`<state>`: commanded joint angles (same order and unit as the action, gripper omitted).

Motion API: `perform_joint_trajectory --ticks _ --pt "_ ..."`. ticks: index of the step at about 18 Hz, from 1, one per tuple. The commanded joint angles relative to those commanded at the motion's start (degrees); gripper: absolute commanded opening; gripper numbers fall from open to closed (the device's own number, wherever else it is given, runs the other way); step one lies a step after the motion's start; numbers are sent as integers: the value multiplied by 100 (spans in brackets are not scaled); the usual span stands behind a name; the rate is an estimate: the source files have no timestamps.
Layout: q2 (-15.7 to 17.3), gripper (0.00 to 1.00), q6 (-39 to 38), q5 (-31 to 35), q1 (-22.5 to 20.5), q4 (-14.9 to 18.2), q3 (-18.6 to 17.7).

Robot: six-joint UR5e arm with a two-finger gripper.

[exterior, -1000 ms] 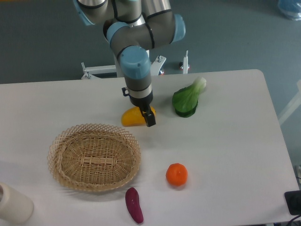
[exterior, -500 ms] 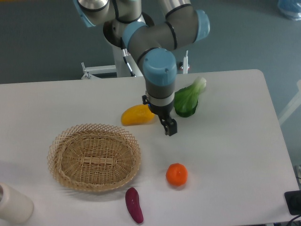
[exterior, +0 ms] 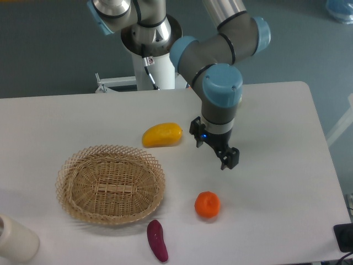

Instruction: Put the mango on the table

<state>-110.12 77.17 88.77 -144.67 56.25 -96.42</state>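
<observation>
- You've got the mango (exterior: 161, 135) lying on its side on the white worktop (exterior: 276, 121), just behind the far rim of the wicker basket (exterior: 110, 184) and not touching it.
- The fingers (exterior: 216, 150) hang to the right of the mango, well apart from it, with nothing between them.
- You can see two dark fingertips, one at the upper left and one low on the right; the fingers stand wide open.
- An orange (exterior: 207, 204) sits on the worktop in front of the fingers, apart from them.
- A purple eggplant (exterior: 157, 240) lies near the front edge, just in front of the basket.
- A pale cylinder (exterior: 14, 240) sits at the bottom left corner.
</observation>
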Motion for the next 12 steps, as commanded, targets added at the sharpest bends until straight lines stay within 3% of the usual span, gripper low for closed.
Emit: perform_joint_trajectory --ticks 12 --pt "-9 100 0 0 -97 -53 -17"
